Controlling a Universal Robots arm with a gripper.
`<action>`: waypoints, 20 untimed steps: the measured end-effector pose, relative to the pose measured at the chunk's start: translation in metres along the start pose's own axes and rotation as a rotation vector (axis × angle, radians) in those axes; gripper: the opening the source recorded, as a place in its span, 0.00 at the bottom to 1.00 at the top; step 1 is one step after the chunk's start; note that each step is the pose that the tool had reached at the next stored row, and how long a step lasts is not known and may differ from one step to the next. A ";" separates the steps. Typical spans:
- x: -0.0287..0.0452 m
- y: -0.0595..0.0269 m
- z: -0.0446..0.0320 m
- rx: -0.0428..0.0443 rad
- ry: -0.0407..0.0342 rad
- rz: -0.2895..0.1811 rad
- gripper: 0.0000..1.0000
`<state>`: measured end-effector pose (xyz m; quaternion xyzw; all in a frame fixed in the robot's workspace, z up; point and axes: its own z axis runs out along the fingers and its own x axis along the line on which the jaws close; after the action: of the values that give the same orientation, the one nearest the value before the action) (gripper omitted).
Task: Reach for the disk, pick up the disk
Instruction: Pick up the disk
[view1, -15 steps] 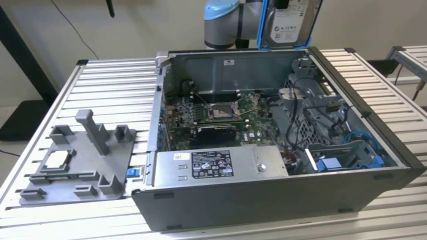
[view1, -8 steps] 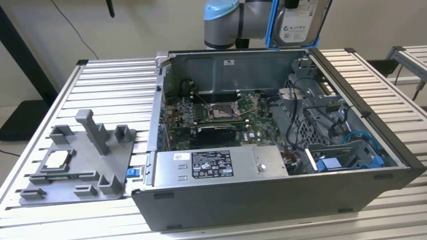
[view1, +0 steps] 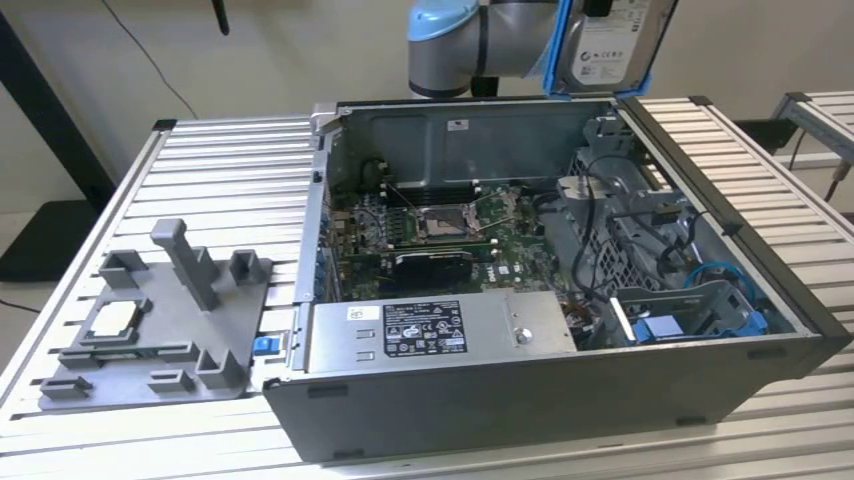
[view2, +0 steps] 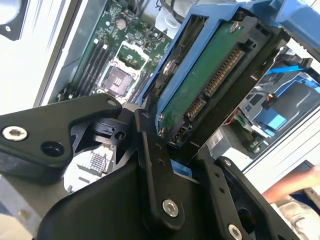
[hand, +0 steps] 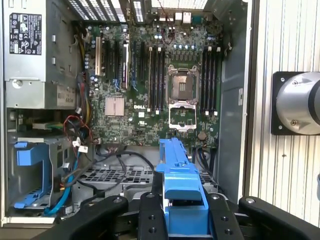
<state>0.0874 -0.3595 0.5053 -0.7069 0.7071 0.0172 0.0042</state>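
Note:
In the exterior view the disk (view1: 607, 45) hangs upright in the air above the back right corner of the open computer case (view1: 534, 400). Its white label faces the camera and a blue frame runs round its edges. In both wrist views my gripper (view2: 175, 160) (hand: 182, 215) is shut on the disk. The black fingers (view2: 150, 165) press on its blue frame (hand: 180, 175). The disk's green circuit-board side and connector (view2: 210, 85) face the second wrist camera. The arm (view1: 454, 40) reaches up behind the case.
Inside the case lie the motherboard (hand: 165, 85), a grey power-supply box (view1: 441, 330), loose cables and blue drive bays (view1: 667, 325). A grey fixture (view1: 160, 320) carrying a small square chip (view1: 114, 318) sits at the exterior view's left. A person's arm (view2: 295, 185) shows beside the case.

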 end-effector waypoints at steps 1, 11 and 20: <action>0.0000 -0.0012 0.0000 -0.0001 0.0000 0.000 0.00; 0.0001 -0.0086 -0.0002 -0.0001 0.0000 0.000 0.00; -0.0001 -0.0230 -0.0004 -0.0004 0.0000 0.000 0.00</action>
<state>0.1104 -0.3594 0.5053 -0.7068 0.7072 0.0173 0.0041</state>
